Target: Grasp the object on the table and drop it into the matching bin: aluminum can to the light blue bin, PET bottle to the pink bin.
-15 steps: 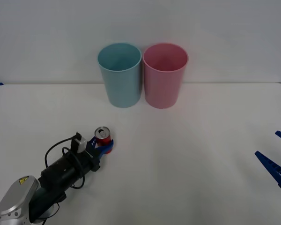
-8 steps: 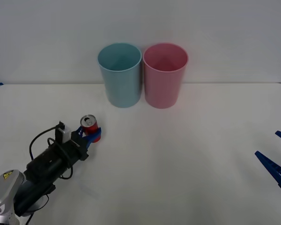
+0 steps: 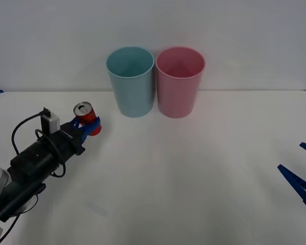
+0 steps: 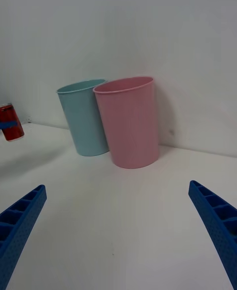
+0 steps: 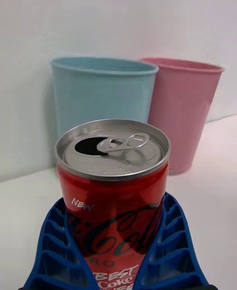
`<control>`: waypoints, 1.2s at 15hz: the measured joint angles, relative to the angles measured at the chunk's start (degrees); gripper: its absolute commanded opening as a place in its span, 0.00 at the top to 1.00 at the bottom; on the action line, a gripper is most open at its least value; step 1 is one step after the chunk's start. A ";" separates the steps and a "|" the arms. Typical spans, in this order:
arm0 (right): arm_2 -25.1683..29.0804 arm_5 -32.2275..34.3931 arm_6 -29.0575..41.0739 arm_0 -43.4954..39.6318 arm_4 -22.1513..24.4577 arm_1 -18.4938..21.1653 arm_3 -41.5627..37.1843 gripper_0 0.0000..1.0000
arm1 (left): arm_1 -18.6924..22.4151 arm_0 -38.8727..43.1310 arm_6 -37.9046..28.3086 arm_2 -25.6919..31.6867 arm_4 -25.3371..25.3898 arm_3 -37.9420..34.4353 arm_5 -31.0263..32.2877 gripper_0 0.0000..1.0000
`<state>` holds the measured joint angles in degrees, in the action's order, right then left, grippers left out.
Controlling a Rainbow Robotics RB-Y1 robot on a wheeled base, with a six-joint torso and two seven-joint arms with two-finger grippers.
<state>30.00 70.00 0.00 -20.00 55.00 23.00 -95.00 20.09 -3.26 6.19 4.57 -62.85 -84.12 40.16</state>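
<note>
Snugly within left end effector: aluminum can.

A wide, plain white worktop carried the scene, its far edge meeting a pale wall. Toward twelve o'clock, near that far edge, two tall cup-shaped bins stood upright on it: a light blue bin and a pink bin directly at its three o'clock side, their rims very close or just touching.

The left tool has carried the aluminum can (gripped upright) up and leftward.
</note>
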 measured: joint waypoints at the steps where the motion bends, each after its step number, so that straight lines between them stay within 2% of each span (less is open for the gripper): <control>1: 0.00 0.00 0.00 0.00 0.00 0.00 0.00 0.00 | 0.64 0.00 -2.41 0.03 -0.77 -1.47 0.05 1.00; 4: 0.00 0.00 0.00 0.00 0.00 0.00 0.00 0.00 | 2.46 0.00 -9.58 0.61 -2.20 -6.42 0.10 1.00; 9: 0.00 0.00 0.00 0.00 0.00 0.00 0.00 0.00 | 2.64 -3.15 -23.17 3.20 -8.33 -12.92 0.25 1.00; 15: 0.00 0.00 0.00 0.00 0.00 0.00 0.00 0.00 | 2.57 -12.34 -35.99 4.73 -15.88 -12.80 0.69 0.99; 18: 0.00 0.00 0.00 0.00 0.00 0.00 0.00 0.00 | 2.25 -19.21 -37.01 4.60 -18.81 -7.37 0.77 0.98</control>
<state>30.00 70.00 0.00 -20.00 55.00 23.00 -95.00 22.34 -22.47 -30.82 9.17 -81.66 -91.49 40.93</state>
